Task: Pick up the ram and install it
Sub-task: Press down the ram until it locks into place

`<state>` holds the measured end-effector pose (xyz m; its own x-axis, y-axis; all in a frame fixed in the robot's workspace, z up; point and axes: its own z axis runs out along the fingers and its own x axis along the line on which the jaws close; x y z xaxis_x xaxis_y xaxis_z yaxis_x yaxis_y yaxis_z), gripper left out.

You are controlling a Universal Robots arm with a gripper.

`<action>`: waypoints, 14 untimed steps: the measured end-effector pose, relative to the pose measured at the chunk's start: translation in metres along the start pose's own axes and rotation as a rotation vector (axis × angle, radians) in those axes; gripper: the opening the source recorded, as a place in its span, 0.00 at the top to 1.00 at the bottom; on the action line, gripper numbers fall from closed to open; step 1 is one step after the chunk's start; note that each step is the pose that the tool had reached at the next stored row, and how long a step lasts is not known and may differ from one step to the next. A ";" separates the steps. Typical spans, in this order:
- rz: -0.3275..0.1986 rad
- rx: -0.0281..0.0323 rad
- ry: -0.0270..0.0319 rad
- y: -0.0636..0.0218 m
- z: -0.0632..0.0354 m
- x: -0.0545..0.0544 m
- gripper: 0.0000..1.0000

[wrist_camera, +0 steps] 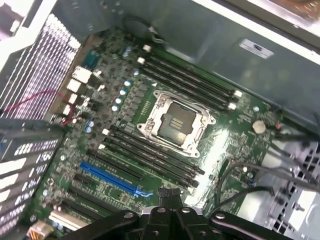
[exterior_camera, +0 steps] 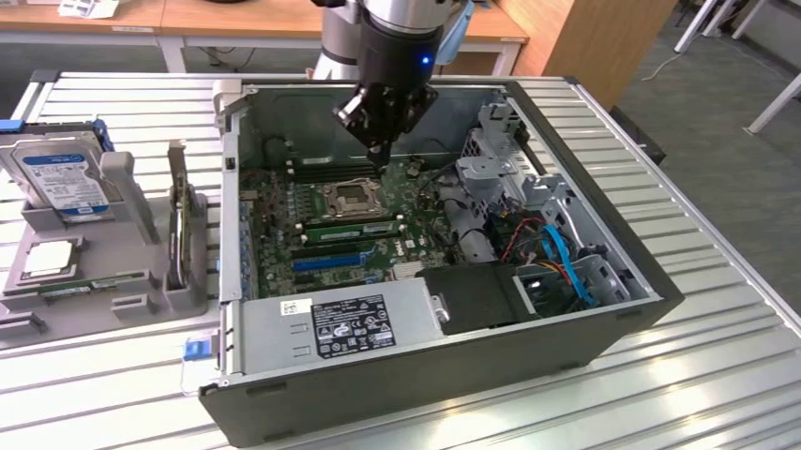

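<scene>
My gripper (exterior_camera: 379, 155) hangs inside the open computer case (exterior_camera: 601, 216), over the motherboard (exterior_camera: 414, 202) just beyond the processor socket (exterior_camera: 351, 195). Its fingers are together, pointing down, and I see nothing between them. A long thin green stick, the ram (exterior_camera: 355, 225), stands on edge in a slot beside the socket, on the side away from the gripper. In the wrist view the gripper's black body (wrist_camera: 170, 217) sits at the bottom edge, clear of the socket (wrist_camera: 175, 122), which has dark memory slots (wrist_camera: 150, 157) on both sides.
At the exterior view's left stands a grey rack (exterior_camera: 119, 272) holding a hard drive (exterior_camera: 60, 178), a square chip (exterior_camera: 48, 258) and a thin green board (exterior_camera: 90, 283). The power supply (exterior_camera: 344, 328), drive cage (exterior_camera: 501, 178) and blue cables (exterior_camera: 569, 267) crowd the case.
</scene>
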<state>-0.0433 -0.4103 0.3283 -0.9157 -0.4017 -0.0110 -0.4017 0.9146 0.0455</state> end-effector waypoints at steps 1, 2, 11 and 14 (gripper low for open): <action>0.018 0.0002 -0.0008 0.0000 0.0000 0.000 0.90; 0.036 0.0004 -0.0016 0.0000 0.0001 0.000 0.90; 0.199 0.0023 -0.0090 0.0000 0.0005 0.000 0.90; 0.254 0.0030 -0.0114 -0.0001 0.0007 0.000 0.90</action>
<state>-0.0433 -0.4103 0.3276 -0.9873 -0.1587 -0.0109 -0.1590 0.9862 0.0453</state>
